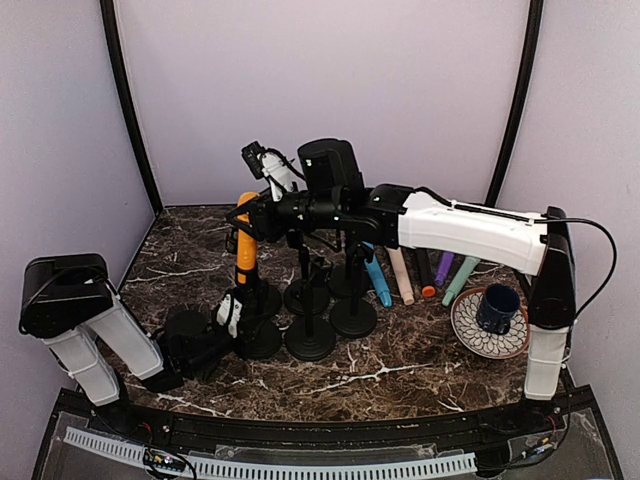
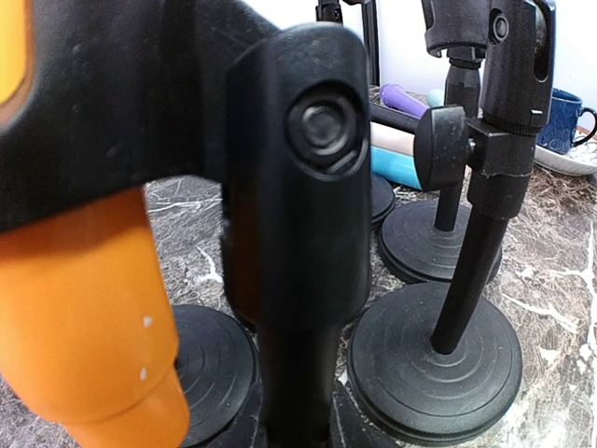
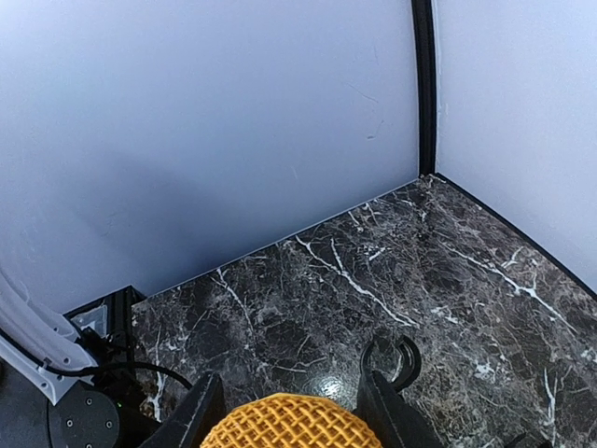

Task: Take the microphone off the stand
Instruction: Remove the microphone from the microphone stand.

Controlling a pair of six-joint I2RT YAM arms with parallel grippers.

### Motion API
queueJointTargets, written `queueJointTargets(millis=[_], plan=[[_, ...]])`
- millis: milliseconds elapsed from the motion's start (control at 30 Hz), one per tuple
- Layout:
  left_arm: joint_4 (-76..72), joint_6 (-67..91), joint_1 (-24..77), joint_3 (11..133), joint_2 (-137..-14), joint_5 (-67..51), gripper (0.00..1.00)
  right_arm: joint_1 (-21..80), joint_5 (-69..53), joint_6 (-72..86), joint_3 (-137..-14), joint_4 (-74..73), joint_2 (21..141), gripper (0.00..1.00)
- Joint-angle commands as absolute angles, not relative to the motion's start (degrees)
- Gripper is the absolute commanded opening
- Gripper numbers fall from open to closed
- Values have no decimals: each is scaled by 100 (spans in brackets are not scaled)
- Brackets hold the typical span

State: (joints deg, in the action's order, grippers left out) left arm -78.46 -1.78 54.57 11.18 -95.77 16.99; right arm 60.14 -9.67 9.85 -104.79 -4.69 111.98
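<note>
At the left-centre of the marble table (image 1: pixel 400 385), your orange microphone (image 1: pixel 245 250) stands head-up and is still seated in the clip of its black stand (image 1: pixel 258 338). Your right gripper (image 1: pixel 243 212) has reached across from the right and sits over the top of it. In the right wrist view you can see its two black fingers (image 3: pixel 198 415) partly spread, one on each side of the orange mesh head (image 3: pixel 289 427) and pressed against it, so they are pinching the microphone at its head. Your left gripper (image 1: pixel 228 312) is low down, just beside the round base of the same stand, with its fingers pressed together. You cannot tell from any view whether they are nipping the thin pole or only resting next to it. The left wrist camera is filled by the stand's clip (image 2: pixel 298 187) with the orange body (image 2: pixel 84 317) just to its left, and only the fingertips show, at the bottom edge. Just to the right of your stand you have a cluster of other stands (image 1: pixel 310 340), black with round bases. Further right, a row of loose microphones (image 1: pixel 400 275) in blue, cream, black, purple and teal lies flat on the table. Near the right arm's base, a navy mug (image 1: pixel 497 306) stands on a patterned plate (image 1: pixel 470 338).
</note>
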Motion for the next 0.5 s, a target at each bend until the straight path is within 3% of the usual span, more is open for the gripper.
queueJointTargets(millis=[0, 233, 467], plan=[[-7591, 147, 5449, 926, -9722, 1943, 0, 6011, -19, 1394, -10904, -430, 11170, 20], [-7593, 175, 5449, 888, -9734, 1945, 0, 5913, -679, 1310, -10888, -305, 11099, 20], [-7598, 192, 5449, 854, -9722, 1943, 0, 5473, -2539, 1425, -10688, 301, 11030, 20]])
